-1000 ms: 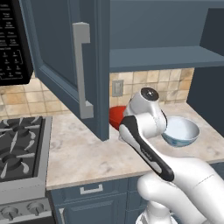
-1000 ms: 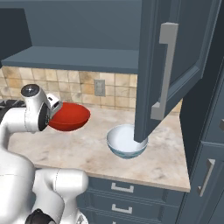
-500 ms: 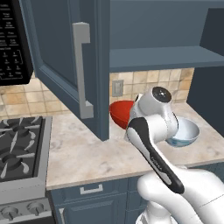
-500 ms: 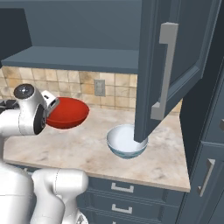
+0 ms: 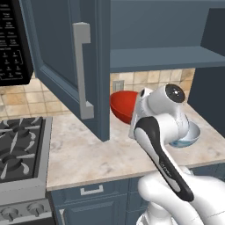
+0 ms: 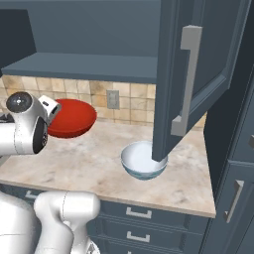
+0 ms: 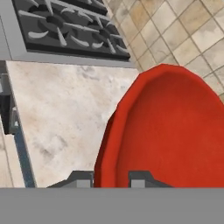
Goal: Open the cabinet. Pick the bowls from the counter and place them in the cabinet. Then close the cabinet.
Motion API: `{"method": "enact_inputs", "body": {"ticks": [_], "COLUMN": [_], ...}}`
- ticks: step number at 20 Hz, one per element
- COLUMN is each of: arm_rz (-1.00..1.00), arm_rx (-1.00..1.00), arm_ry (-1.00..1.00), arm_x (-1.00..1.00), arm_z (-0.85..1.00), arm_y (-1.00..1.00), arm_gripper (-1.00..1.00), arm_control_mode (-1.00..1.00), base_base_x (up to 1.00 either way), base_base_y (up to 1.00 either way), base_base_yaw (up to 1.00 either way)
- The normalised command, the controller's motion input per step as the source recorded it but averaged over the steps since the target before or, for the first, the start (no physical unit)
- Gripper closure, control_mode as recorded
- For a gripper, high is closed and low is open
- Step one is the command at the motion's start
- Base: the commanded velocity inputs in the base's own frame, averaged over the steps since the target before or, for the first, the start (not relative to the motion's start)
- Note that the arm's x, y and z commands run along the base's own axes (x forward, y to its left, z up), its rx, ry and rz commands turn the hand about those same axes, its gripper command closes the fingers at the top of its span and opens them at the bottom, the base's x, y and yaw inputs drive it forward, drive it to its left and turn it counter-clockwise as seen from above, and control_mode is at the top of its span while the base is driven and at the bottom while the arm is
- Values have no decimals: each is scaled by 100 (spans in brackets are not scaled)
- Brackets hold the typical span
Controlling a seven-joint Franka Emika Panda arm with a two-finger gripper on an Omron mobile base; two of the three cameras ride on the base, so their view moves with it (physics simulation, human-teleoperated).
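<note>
The wide red bowl (image 5: 123, 104) hangs tilted above the counter (image 5: 88, 149), under the open cabinet's inner shelf (image 5: 162, 57). My gripper (image 7: 111, 178) is shut on its rim, one dark fingertip (image 7: 81, 178) on each side of the wall. From the right, the red bowl (image 6: 72, 118) sticks out from my gripper (image 6: 53, 111). The white bowl (image 6: 141, 161) rests on the counter (image 6: 84, 163) below the right cabinet door (image 6: 198, 74); my arm partly hides this white bowl (image 5: 191, 132). Both doors stand open, the left door (image 5: 66, 57) swung out.
A black gas stove (image 5: 19, 145) borders the counter's left end, with a microwave (image 5: 11, 48) above it. The open right door's lower corner hangs just over the white bowl. A wall outlet (image 6: 113, 99) sits on the tiled backsplash behind the red bowl.
My arm has raised the red bowl higher off the counter, toward the cabinet shelf. The white bowl and both doors have stayed put.
</note>
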Motion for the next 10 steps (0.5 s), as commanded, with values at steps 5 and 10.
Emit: {"method": "enact_inputs", "body": {"ticks": [5, 10], "arm_rz": [8, 6], "arm_rx": [0, 0], "arm_ry": [-7, -7], "arm_x": [-20, -26], "arm_z": [47, 38], "arm_y": [0, 0], "arm_gripper": [100, 100], "arm_control_mode": [-100, -100], "base_base_x": [0, 0], "base_base_y": [0, 0], "base_base_yaw": [0, 0]}}
